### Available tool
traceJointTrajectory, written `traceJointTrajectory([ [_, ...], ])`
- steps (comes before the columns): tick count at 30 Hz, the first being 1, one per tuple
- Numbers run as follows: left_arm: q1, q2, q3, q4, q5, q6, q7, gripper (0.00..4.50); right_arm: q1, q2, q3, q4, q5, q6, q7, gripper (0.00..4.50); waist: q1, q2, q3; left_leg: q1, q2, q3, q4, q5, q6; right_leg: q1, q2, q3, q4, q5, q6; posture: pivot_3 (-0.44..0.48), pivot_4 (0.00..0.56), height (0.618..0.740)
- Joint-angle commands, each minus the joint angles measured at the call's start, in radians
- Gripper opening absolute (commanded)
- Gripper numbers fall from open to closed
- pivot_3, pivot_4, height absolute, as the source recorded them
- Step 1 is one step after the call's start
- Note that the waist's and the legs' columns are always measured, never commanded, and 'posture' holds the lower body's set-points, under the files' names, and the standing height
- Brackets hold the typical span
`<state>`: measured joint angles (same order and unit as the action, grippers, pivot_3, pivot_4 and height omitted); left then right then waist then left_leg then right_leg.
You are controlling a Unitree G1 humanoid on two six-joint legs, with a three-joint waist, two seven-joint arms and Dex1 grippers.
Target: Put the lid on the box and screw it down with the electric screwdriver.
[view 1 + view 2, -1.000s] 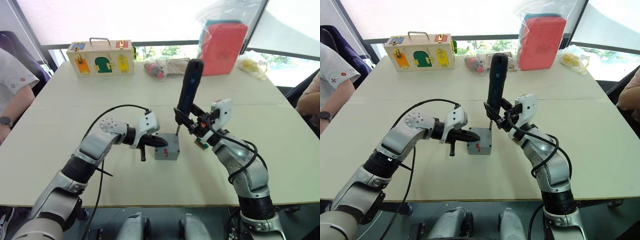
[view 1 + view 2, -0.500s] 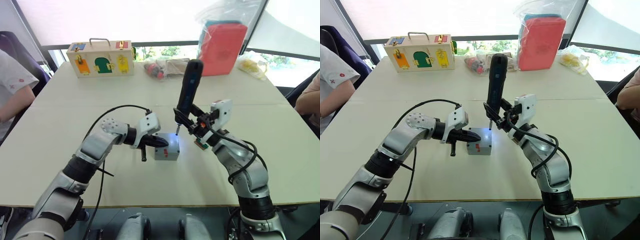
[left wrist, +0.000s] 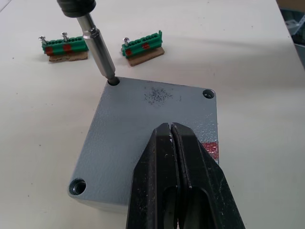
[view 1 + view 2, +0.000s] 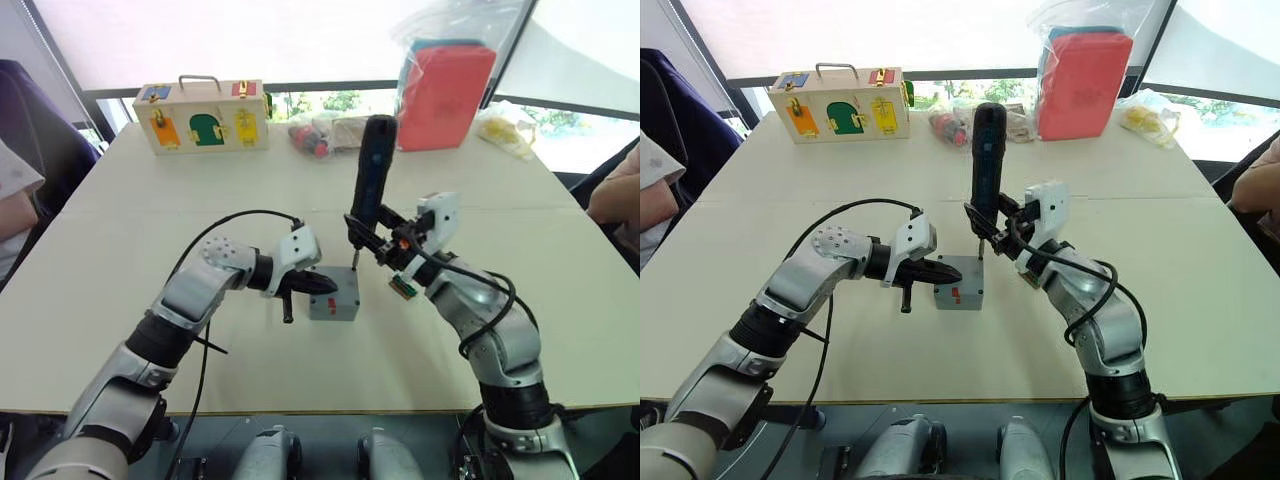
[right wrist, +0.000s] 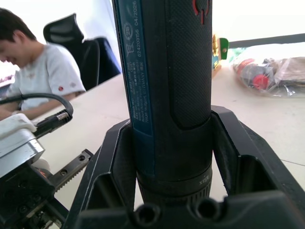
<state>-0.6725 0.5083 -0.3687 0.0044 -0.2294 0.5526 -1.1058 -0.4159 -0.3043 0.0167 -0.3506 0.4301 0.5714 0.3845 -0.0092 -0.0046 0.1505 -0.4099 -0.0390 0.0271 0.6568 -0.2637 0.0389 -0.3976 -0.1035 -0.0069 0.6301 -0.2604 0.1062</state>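
Box (image 4: 334, 296) sits at centre of the bench (image 4: 150, 220), just below mid-frame, with the lid (image 3: 143, 129) seated flat on top of it. Lid corners show screw holes; a red mark shows on the box's near side.

Left gripper (image 4: 322, 285), fingers pressed together, tips lying over the lid's top from the left side; left wrist view shows the two black fingers (image 3: 157, 181) closed against each other above the grey surface, holding nothing.

Right gripper (image 4: 372, 240) pinches the screwdriver (image 4: 371, 175) near its lower end, body upright with a slight tilt, standing just above and right of the box. Metal bit (image 3: 97, 47) runs down into the lid's far corner hole, the one toward the upper part of the frame.

Two green terminal strips (image 3: 143, 45) lie on the bench beyond the box in the left wrist view.

Upper left: wooden case (image 4: 203, 117) with coloured latches. Upper right: red pack in a clear bag (image 4: 447, 90). Person seated at the left in the right wrist view (image 5: 43, 71).
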Motion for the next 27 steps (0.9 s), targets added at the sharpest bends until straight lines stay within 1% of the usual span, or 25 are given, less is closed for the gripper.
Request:
traceJointTrajectory([
  [1,0.027,0.009,-0.014,0.007,0.023,0.004,0.002,0.00,-0.135,-0.046,-0.121,-0.091,0.096,0.078,-0.019,1.82,0.001,0.001,0.001,-0.001,-0.001,0.000,0.000,0.000,0.000,-0.002,0.000,0.000,0.000,0.000,0.001,0.000,0.150,0.740],
  [3,0.032,0.009,-0.012,0.005,0.023,0.001,0.002,0.00,-0.208,-0.069,-0.174,-0.108,0.169,0.149,-0.033,1.82,0.000,0.001,0.001,-0.004,-0.001,0.000,0.000,0.000,0.000,-0.004,-0.001,0.000,0.000,0.001,0.001,0.000,0.150,0.740],
  [5,0.034,0.008,-0.011,0.006,0.024,-0.001,0.003,0.00,-0.250,-0.081,-0.209,-0.113,0.220,0.202,-0.049,1.82,-0.001,0.001,0.001,-0.008,-0.001,0.000,0.000,0.000,0.000,-0.008,-0.001,0.000,0.000,0.002,0.002,0.000,0.150,0.740],
  [7,0.031,-0.006,0.006,0.010,0.011,-0.001,0.010,0.00,-0.323,-0.055,-0.293,-0.083,0.314,0.305,-0.149,1.82,-0.003,0.001,0.001,-0.009,-0.001,0.000,-0.001,0.001,-0.001,-0.010,-0.001,0.000,0.000,0.002,0.002,0.000,0.150,0.740],
  [9,0.020,-0.025,0.044,0.007,-0.025,0.020,0.019,0.00,-0.396,-0.061,-0.379,-0.019,0.423,0.440,-0.227,1.82,-0.003,0.001,0.001,-0.009,-0.001,0.000,-0.003,0.001,-0.002,-0.010,-0.001,0.000,0.000,0.002,0.002,0.000,0.150,0.740],
  [11,0.000,-0.035,0.102,-0.015,-0.084,0.072,0.016,0.00,-0.466,-0.120,-0.453,0.081,0.534,0.640,-0.264,1.82,-0.002,0.002,0.001,-0.009,-0.001,0.000,-0.003,0.002,-0.002,-0.011,-0.001,0.000,0.000,0.002,0.001,0.000,0.150,0.740],
  [13,-0.017,-0.015,0.156,-0.059,-0.142,0.121,-0.001,0.00,-0.536,-0.214,-0.500,0.198,0.561,0.817,-0.277,1.82,-0.001,0.001,0.002,-0.012,-0.001,0.000,-0.003,0.002,-0.002,-0.012,-0.001,-0.001,0.000,0.002,0.001,0.000,0.150,0.740],
  [17,-0.024,0.088,0.207,-0.158,-0.201,0.168,-0.065,0.00,-0.571,-0.441,-0.434,0.423,0.474,1.011,-0.260,1.82,-0.002,0.003,0.003,-0.021,-0.002,0.001,-0.004,0.002,-0.002,-0.021,-0.003,-0.001,-0.001,0.003,0.001,0.000,0.150,0.740],
  [19,-0.010,0.149,0.212,-0.208,-0.217,0.174,-0.097,0.00,-0.526,-0.556,-0.352,0.500,0.495,1.043,-0.205,1.82,-0.002,0.004,0.003,-0.023,-0.002,0.001,-0.005,0.003,-0.003,-0.024,-0.003,-0.001,-0.002,0.003,0.001,0.000,0.150,0.740],
  [20,-0.004,0.171,0.211,-0.227,-0.222,0.178,-0.106,0.00,-0.499,-0.606,-0.309,0.529,0.516,1.043,-0.172,1.82,-0.002,0.004,0.003,-0.025,-0.002,0.002,-0.005,0.005,-0.007,-0.026,-0.003,-0.001,-0.002,0.003,0.001,0.000,0.150,0.740],
  [22,0.025,0.218,0.207,-0.265,-0.223,0.172,-0.122,0.00,-0.429,-0.693,-0.222,0.574,0.529,1.043,-0.120,1.82,-0.004,0.004,0.003,-0.026,-0.002,0.002,-0.006,0.005,-0.007,-0.027,-0.002,-0.001,-0.003,0.003,0.001,0.000,0.150,0.740],
  [24,0.054,0.246,0.205,-0.296,-0.223,0.167,-0.131,0.00,-0.389,-0.738,-0.161,0.609,0.522,1.043,-0.089,1.82,-0.011,0.005,0.004,-0.026,-0.002,0.004,-0.006,0.005,-0.005,-0.027,-0.001,0.000,-0.004,0.003,0.001,0.000,0.150,0.740],
  [25,0.063,0.251,0.204,-0.307,-0.227,0.170,-0.129,0.00,-0.383,-0.751,-0.138,0.625,0.522,1.043,-0.071,1.82,-0.013,0.007,0.005,-0.026,-0.001,0.004,-0.005,0.003,-0.002,-0.027,0.000,0.000,-0.003,0.003,0.001,0.000,0.150,0.740],
  [27,0.095,0.259,0.200,-0.343,-0.232,0.173,-0.120,0.00,-0.384,-0.758,-0.101,0.682,0.509,1.043,-0.054,1.82,-0.012,0.010,0.007,-0.026,-0.001,0.005,-0.003,0.003,-0.001,-0.027,0.001,0.001,-0.001,0.003,0.001,0.000,0.150,0.740],
])
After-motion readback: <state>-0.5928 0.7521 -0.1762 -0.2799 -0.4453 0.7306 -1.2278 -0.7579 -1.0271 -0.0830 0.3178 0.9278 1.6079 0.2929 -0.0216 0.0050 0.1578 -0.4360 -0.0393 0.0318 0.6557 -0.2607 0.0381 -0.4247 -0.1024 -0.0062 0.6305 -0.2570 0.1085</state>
